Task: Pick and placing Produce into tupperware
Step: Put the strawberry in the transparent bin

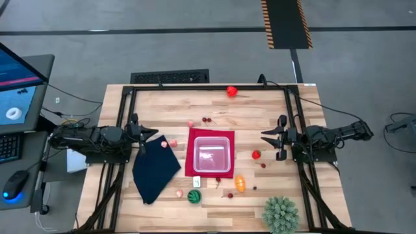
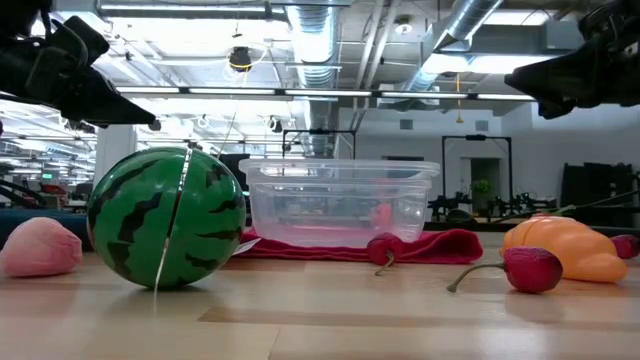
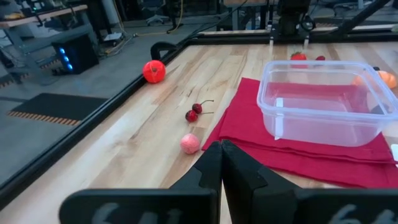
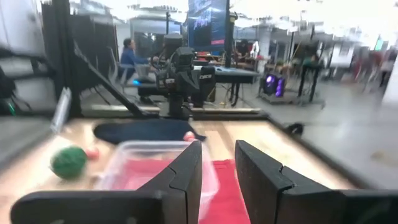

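The clear tupperware (image 1: 211, 156) stands on a red mat (image 1: 190, 162) at the table's middle. Produce lies loose around it. There is a red ball (image 1: 231, 91) at the far edge, cherries (image 1: 207, 119) and a pink piece (image 3: 189, 144). A red piece (image 1: 257, 155) and an orange one (image 1: 240, 184) lie to its right. A green striped ball (image 1: 194, 196) sits near the front. My left gripper (image 1: 155, 134) hovers shut at the table's left, above the cloth's far corner. My right gripper (image 1: 265, 136) hovers at the right with a narrow gap (image 4: 217, 180) between its fingers and nothing in it.
A dark navy cloth (image 1: 155, 170) lies left of the mat with one small piece (image 1: 168, 143) on its far corner and another on the table just right of it. A spiky green plant ball (image 1: 281, 214) sits at the front right corner. Black frame rails (image 1: 123, 130) run along the table's left, right and far sides.
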